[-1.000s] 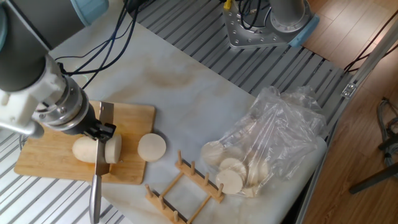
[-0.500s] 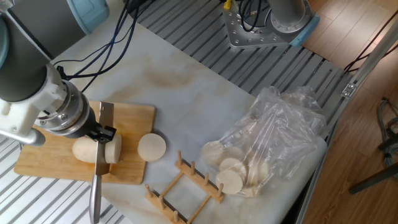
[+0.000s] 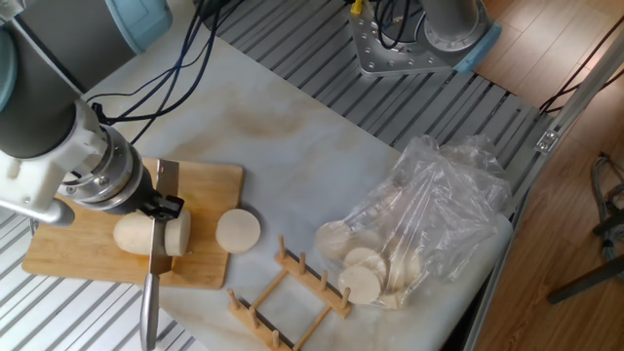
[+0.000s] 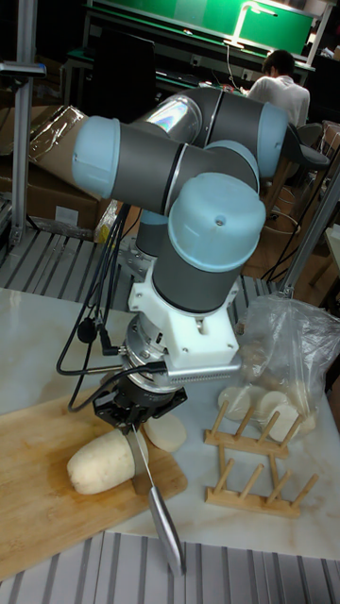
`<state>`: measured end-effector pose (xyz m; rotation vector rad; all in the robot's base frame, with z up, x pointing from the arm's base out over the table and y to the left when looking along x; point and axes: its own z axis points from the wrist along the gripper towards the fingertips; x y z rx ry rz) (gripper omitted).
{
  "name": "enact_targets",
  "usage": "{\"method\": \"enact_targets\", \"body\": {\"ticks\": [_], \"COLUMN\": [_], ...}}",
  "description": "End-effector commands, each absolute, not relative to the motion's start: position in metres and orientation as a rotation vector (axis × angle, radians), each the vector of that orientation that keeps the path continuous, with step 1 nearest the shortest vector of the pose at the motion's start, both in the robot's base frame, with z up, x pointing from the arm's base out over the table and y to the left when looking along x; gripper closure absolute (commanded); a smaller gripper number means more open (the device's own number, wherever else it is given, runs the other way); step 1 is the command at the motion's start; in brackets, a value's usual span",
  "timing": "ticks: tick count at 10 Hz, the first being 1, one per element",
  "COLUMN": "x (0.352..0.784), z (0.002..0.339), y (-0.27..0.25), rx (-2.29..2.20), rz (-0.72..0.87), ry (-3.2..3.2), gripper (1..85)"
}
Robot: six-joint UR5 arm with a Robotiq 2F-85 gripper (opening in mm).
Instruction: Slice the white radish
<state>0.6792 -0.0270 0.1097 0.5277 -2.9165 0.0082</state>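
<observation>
The white radish [image 3: 135,235] [image 4: 97,463] lies on its side on the wooden cutting board [image 3: 68,255] [image 4: 33,495]. My gripper [image 3: 156,206] [image 4: 133,411] is shut on a knife [image 3: 149,307] [image 4: 162,522], directly above the radish. The blade stands across the radish near its right end, with a thick piece [image 3: 178,232] on the far side of the blade. The handle points toward the table's front edge. One cut round disc [image 3: 238,231] [image 4: 168,432] lies flat across the board's right edge.
A wooden peg rack [image 3: 292,297] [image 4: 255,467] lies right of the board. A clear plastic bag [image 3: 439,200] [image 4: 288,344] holding pale round slices [image 3: 366,275] sits further right. A metal arm base [image 3: 400,44] and cables [image 3: 166,58] are at the back.
My wrist has shifted slightly down over the board. The knife, the radish and the loose disc stay where they were.
</observation>
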Motion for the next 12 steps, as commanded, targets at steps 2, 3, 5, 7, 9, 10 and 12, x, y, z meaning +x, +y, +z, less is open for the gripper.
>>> {"method": "enact_targets", "body": {"ticks": [2, 3, 5, 7, 9, 10, 12], "x": [0.674, 0.673, 0.67, 0.668, 0.665, 0.664, 0.677], "z": [0.109, 0.11, 0.112, 0.11, 0.103, 0.105, 0.128], "y": [-0.031, -0.032, -0.034, -0.031, -0.035, -0.038, -0.038], "rx": [0.532, 0.528, 0.54, 0.569, 0.612, 0.65, 0.751], "rz": [0.006, 0.009, 0.013, -0.015, -0.014, -0.038, -0.102], "ry": [-2.914, -2.909, -2.901, -2.916, -2.937, -2.941, -2.976], "gripper": [76.3, 77.3, 82.3, 83.0, 83.3, 83.3, 84.3]}}
